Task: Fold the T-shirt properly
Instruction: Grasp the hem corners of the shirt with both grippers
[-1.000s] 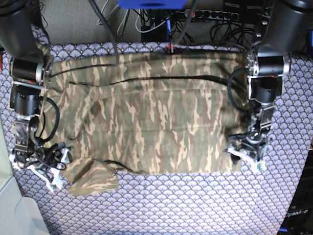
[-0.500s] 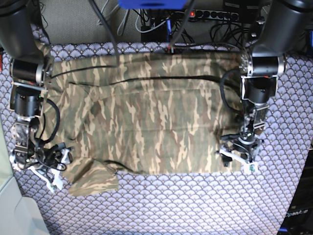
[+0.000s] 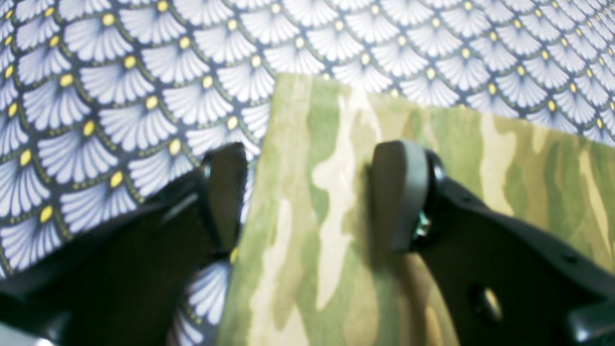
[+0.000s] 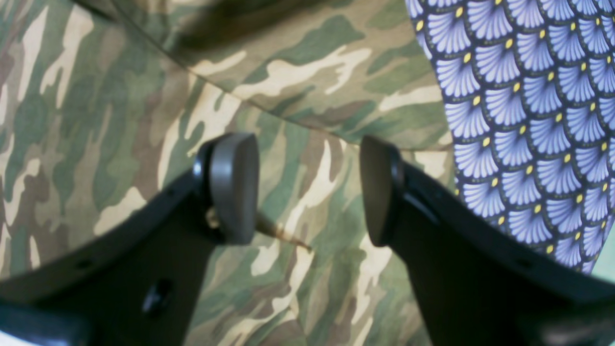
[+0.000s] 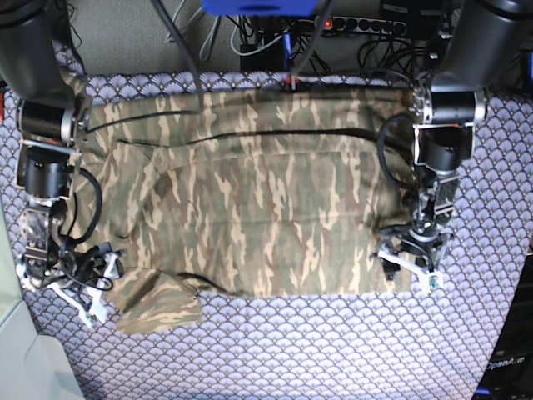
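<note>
Two pincers of mine, left pincer (image 3: 307, 192) and right pincer (image 4: 307, 187), hang released over the T-shirt (image 5: 250, 192). It lies spread on the desk's fan-patterned cloth (image 5: 333, 350). Cables (image 5: 375, 42) tangle behind the desk.

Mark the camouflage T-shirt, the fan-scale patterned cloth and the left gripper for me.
Camouflage-print T-shirt (image 5: 266, 200): base view, middle of the body.
Purple-grey fan-scale patterned cloth (image 5: 333, 350): base view, bare area below the shirt's hem.
Left gripper (image 3: 307, 197): left wrist view, midway between its fingertips.
</note>
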Available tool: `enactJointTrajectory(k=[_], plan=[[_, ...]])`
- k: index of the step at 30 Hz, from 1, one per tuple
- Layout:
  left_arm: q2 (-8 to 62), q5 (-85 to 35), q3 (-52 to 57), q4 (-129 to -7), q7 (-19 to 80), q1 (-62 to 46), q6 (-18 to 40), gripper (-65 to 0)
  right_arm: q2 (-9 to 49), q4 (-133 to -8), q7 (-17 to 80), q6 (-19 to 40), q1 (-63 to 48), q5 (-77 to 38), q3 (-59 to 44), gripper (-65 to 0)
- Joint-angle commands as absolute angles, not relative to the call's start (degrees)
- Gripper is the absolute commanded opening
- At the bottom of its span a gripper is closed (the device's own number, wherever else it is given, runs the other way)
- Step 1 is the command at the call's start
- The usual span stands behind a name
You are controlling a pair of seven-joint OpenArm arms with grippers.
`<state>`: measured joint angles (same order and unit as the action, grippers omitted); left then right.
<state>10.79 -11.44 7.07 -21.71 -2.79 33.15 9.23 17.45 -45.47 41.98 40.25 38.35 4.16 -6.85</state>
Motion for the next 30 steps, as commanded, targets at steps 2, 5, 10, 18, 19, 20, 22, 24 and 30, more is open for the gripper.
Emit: enactJointTrajectory(k=[2, 5, 10, 18, 19, 20, 22, 24, 30], plan=[[10.68, -11.82, 7.25, -22.29, -2.33, 33.98, 9.36, -24.8, 18.07, -46.55, 41.10, 40.00, 40.31, 3.56, -7.08, -30.2], [10.68, -11.82, 7.25, -22.29, -2.42, 33.01, 9.36, -24.8, 18.07, -46.55, 41.10, 40.00, 40.31, 3.56, -7.08, -30.2], [10.59, -11.91, 7.25, -22.29, -2.42, 32.40, 9.36, -26.5, 18.07, -46.55, 40.84, 40.00, 40.40, 3.56, -7.08, -30.2], [9.54, -11.91, 7.25, -22.29, -2.24, 32.31, 9.45, -59.1, 18.24, -46.55, 40.92, 40.00, 40.40, 3.65, -6.99, -30.2], [9.54, -11.91, 7.25, -22.29, -2.15, 32.31, 9.45, -62.9, 18.33, -46.55, 40.92, 40.00, 40.40, 3.65, -6.99, -30.2], [9.54, -11.91, 7.25, -22.29, -2.15, 32.31, 9.45, -65.0, 18.42, -46.55, 40.84, 40.00, 40.40, 3.65, -6.99, -30.2], [9.54, -11.91, 7.25, -22.73, -2.15, 32.31, 9.45, -63.8, 18.51, -46.55, 40.66, 40.00, 40.66, 3.74, -7.16, -30.2], [9.45, -11.91, 7.25, -23.08, -2.07, 32.31, 9.45, -64.0, 18.59, -46.64, 40.57, 40.00, 40.92, 3.74, -7.25, -30.2], [9.45, -11.91, 7.34, -26.68, 2.59, 32.04, 9.45, -64.2, 18.51, -48.66, 38.46, 40.00, 41.98, 3.65, -7.43, -30.2]])
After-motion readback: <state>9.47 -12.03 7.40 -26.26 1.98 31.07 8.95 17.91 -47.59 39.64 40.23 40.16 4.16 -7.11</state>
